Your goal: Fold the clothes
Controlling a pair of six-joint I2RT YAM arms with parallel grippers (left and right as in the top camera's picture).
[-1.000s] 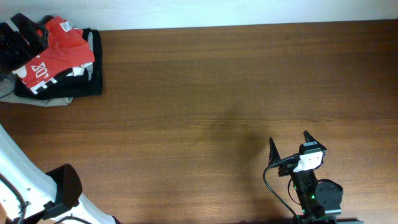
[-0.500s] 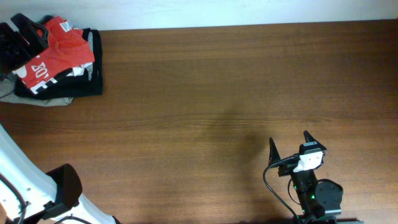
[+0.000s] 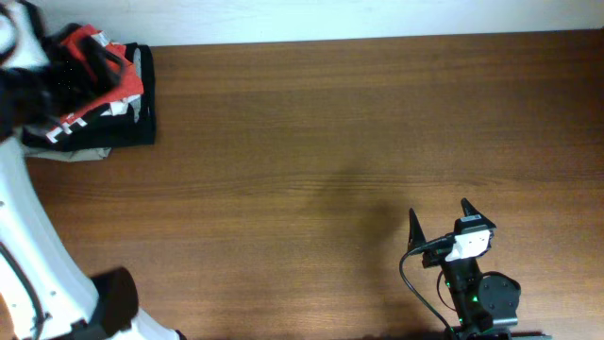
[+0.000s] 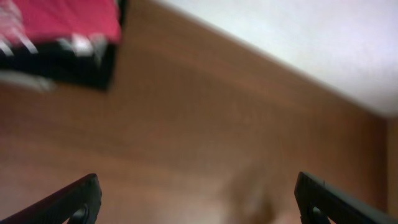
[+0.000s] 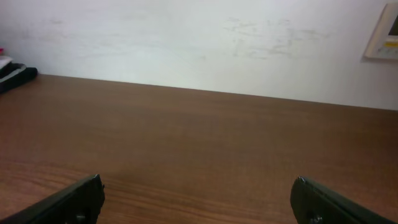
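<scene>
Brown wooden bench (image 3: 311, 142), red-orange cotton T-shirt (image 3: 129, 85) on black garment (image 3: 127, 132), left fingers (image 4: 74, 202) wide apart, empty, right fingers (image 5: 74, 199) wide apart, empty

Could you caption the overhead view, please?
Left arm, motion-blurred, over the red T-shirt; right gripper parked, open.

The overhead view looks straight down on the brown counter (image 3: 330, 142) from high up, with the wall (image 3: 377, 19) along the top edge. The left wrist view, blurred, slants down toward that wall; the right wrist view sits low, facing it level. All share the counter; the red T-shirt (image 3: 130, 85) shows upper left in the first two.
</scene>
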